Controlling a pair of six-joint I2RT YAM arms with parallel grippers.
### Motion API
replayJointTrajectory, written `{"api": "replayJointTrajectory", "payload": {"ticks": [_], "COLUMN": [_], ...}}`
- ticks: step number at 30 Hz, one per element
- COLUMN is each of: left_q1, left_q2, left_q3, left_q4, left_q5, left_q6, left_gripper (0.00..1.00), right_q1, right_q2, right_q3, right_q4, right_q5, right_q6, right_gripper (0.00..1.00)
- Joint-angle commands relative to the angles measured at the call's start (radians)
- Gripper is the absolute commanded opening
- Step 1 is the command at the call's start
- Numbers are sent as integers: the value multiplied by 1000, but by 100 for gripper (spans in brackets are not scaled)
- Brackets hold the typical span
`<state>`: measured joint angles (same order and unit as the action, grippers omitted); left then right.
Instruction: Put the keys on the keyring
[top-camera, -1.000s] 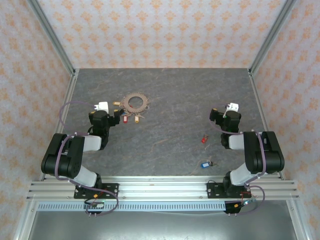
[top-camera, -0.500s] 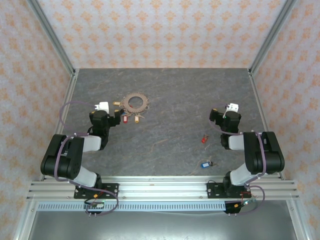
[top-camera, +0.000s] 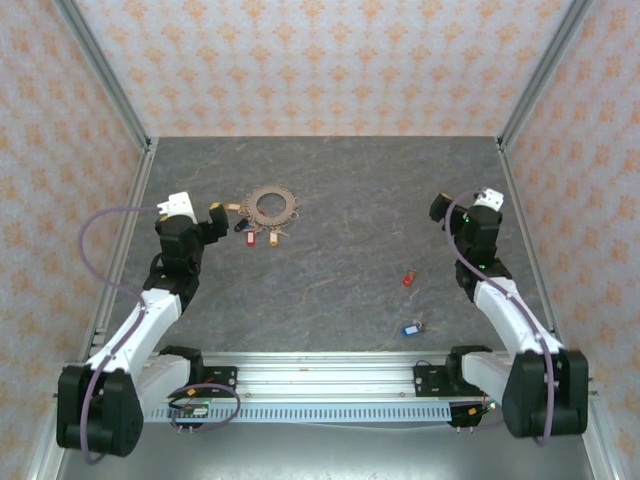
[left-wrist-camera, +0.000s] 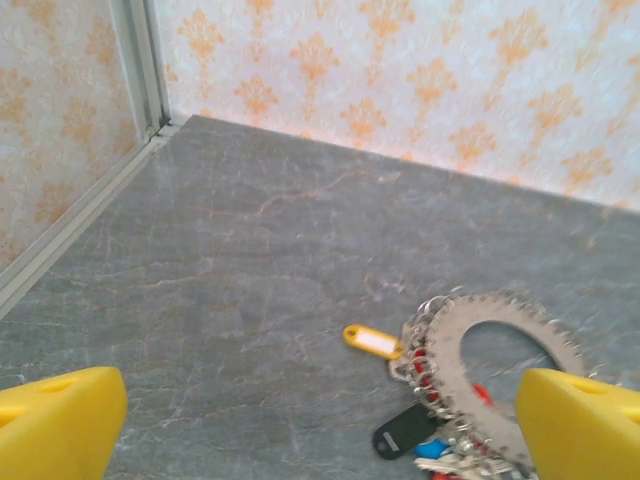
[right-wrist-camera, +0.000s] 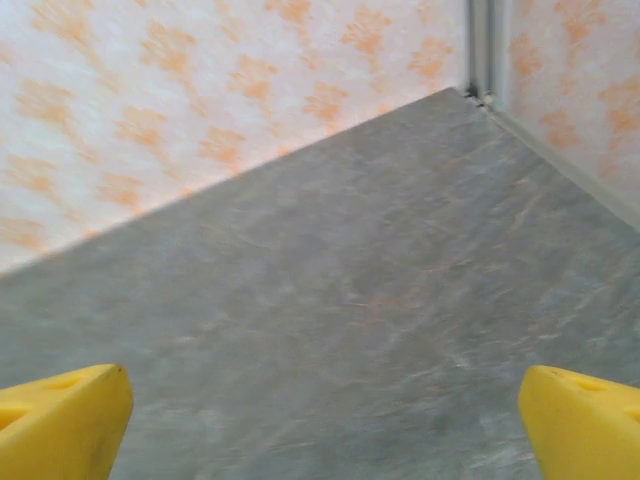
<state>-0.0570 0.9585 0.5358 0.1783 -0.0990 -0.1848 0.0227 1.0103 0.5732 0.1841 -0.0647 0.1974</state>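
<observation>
The keyring (top-camera: 253, 205) is laid flat on the table (top-camera: 350, 170) in its far left part, with a cluster of keys (top-camera: 255, 234) gathered against its near-left rim. The left gripper (top-camera: 212, 222) is held just to the left of that cluster. On the right half, well apart from the ring, a farther loose key (top-camera: 408, 277) is found with a nearer loose key (top-camera: 410, 328) almost straight before it, and the right gripper (top-camera: 440, 210) is placed behind and to the right of both.
</observation>
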Motion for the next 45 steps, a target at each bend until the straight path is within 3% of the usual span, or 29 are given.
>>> {"api": "replayJointTrajectory", "payload": {"ticks": [1,7,12,16,24,30,35,45], "left_q1": [7,6,-36,-145,-235,-248,-248,-245], "left_q2": [-32,-12,128,299,676,881,1065,1187], "left_q3": [70,61,137,281,607,819,1024,1118], "left_q4": [-214,-231,-218,-307,-478,-605,-741,-752], "left_q5": [85,265,401,373,419,328,333,396], "left_q6": [-108,-185,-185,-118,-48,-45,-72,-140], "left_gripper": [100,100,100,100,99,97,95,91], "right_q1": [-6,-3,32,84,155,190,214,256], "right_q2": [-100,-145,-123,-76,25,46,51,47], "right_q3": [-55,-122,-115,-90,-55,-86,-95,-125], "right_q4": [-233,-249,-253,-258,-276,-165,-104,-24], "right_q5": [-255,-467,-507,-515,-525,-539,-534,-498], "right_q6": [201,318,347,345,328,390,424,477], "right_gripper": [99,94,88,87,83,83,84,86]}}
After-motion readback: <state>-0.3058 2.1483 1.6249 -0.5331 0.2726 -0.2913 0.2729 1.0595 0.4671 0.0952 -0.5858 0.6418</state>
